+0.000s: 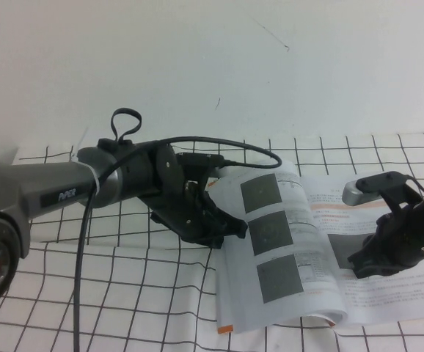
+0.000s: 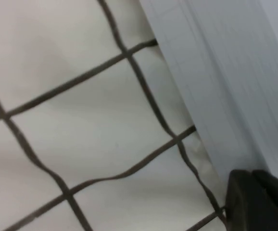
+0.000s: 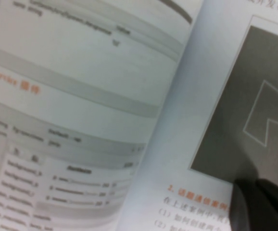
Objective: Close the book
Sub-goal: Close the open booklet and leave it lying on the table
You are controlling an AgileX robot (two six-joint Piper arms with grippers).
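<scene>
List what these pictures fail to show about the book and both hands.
1. The left hand, at the left edge of the book: in the high view its own dark body hides whether it touches the book.
2. The right hand, over the book's right half: in the high view the arm hides any contact.
3. The page text: too small in the high view, blurred in the right wrist view.
4. The cover: hidden beneath the open book in all views.

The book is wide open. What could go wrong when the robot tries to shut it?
The left gripper sits low at the left edge of the book, so it might catch the wrinkled cloth instead of the book. The right gripper hangs over the right page; pressing there could crease it or block the closing.
</scene>
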